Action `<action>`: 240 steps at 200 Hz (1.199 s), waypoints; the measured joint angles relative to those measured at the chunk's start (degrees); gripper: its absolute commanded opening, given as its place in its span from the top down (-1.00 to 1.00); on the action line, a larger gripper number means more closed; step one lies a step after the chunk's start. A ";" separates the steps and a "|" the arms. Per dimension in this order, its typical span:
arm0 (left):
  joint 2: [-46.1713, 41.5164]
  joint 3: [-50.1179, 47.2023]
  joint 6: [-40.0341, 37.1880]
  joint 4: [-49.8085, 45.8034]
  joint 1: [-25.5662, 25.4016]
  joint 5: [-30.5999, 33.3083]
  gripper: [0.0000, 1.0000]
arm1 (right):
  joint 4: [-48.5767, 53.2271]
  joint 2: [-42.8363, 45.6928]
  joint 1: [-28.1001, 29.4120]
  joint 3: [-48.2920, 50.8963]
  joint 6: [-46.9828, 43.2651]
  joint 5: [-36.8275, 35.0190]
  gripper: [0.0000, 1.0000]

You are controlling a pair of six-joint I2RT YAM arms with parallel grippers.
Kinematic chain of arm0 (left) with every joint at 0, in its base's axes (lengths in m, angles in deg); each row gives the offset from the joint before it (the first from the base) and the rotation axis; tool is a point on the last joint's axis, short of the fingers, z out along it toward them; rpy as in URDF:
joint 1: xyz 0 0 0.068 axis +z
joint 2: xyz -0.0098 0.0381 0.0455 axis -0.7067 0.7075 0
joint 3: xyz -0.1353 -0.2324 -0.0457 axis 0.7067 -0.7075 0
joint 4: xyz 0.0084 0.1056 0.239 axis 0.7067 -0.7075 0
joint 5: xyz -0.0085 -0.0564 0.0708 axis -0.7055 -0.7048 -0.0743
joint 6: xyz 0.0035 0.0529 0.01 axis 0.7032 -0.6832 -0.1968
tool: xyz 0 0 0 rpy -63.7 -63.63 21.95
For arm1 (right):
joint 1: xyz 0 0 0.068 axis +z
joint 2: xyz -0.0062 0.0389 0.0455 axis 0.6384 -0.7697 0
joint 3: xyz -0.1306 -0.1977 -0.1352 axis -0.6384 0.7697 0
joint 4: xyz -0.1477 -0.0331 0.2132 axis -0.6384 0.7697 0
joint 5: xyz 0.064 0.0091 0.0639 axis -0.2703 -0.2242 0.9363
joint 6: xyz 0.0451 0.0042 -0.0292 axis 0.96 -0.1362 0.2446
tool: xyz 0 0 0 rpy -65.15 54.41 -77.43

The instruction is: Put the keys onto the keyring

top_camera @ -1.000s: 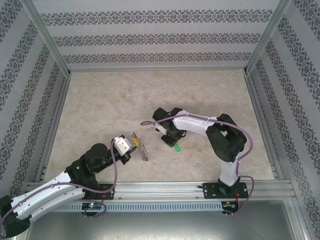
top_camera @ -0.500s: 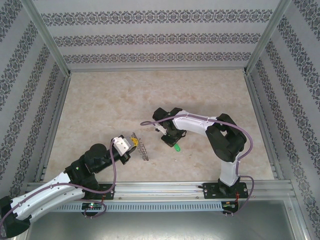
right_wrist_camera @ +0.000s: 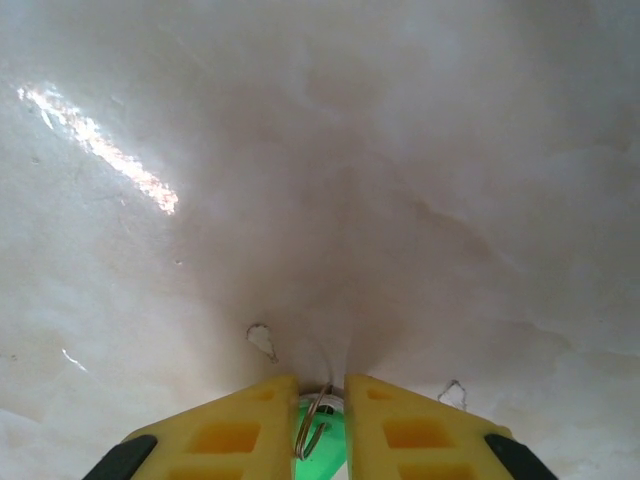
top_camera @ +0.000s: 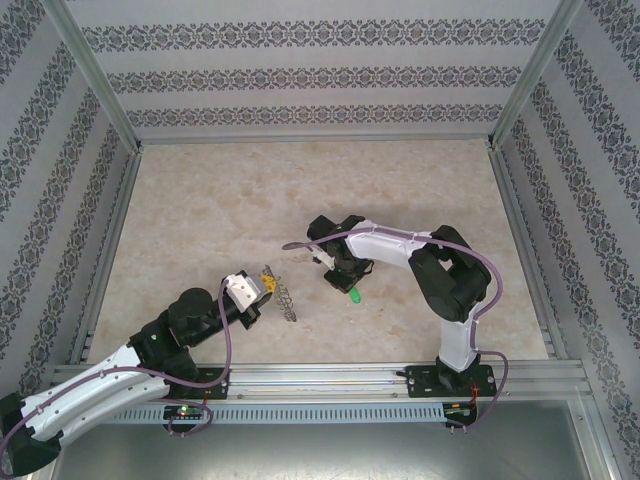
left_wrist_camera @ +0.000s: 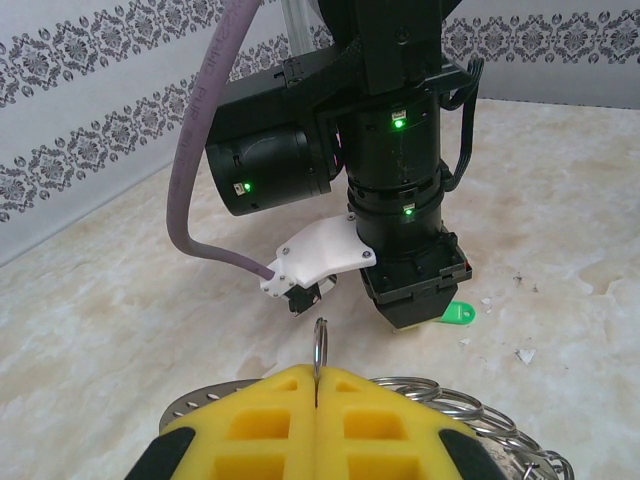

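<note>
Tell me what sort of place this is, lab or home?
Probably a lab robot cell, not a home: aluminium frame holding wallpapered panels, marble-look tabletop, slotted mounting rail along the near edge.

Top view: light is even and diffuse, coming from above. The surface [top_camera: 200,220] reads bright, and the shadow beneath the right arm [top_camera: 400,245] is faint and soft-edged. Fine detail is soft throughout.

Left wrist view: well lit and sharp at mid-distance. The left fingers [left_wrist_camera: 260,425] at the bottom edge are slightly out of focus. A soft shadow lies under the right arm.

Right wrist view: dimmer, with a grey cast. One hard glare streak [right_wrist_camera: 100,150] shows at upper left. The right fingers [right_wrist_camera: 230,435] are blurred and the surface texture is smeared.
</note>
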 measured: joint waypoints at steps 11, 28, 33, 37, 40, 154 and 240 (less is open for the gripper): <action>0.00 0.00 0.00 0.02 0.00 -0.02 1.00 | 0.00 0.00 0.00 -0.02 0.00 0.00 0.63; 0.00 -0.07 0.00 0.02 0.00 -0.02 1.00 | -0.15 0.00 0.00 -0.02 0.02 0.04 0.63; 0.00 -0.09 0.00 0.00 0.00 -0.02 1.00 | -0.20 0.00 0.00 0.00 0.02 0.04 0.63; 0.00 -0.11 0.00 0.02 0.00 -0.02 1.00 | -0.24 0.00 0.00 -0.02 0.02 0.04 0.63; 0.00 -0.11 0.00 0.02 0.00 -0.02 1.00 | -0.26 0.02 0.00 -0.02 0.02 0.04 0.63; 0.00 -0.37 0.00 0.02 0.00 -0.02 1.00 | -0.63 1.11 -0.39 0.61 0.09 0.76 0.71; 0.00 -0.37 0.00 0.02 0.00 -0.02 1.00 | -0.83 2.25 -0.76 1.51 0.24 1.18 0.79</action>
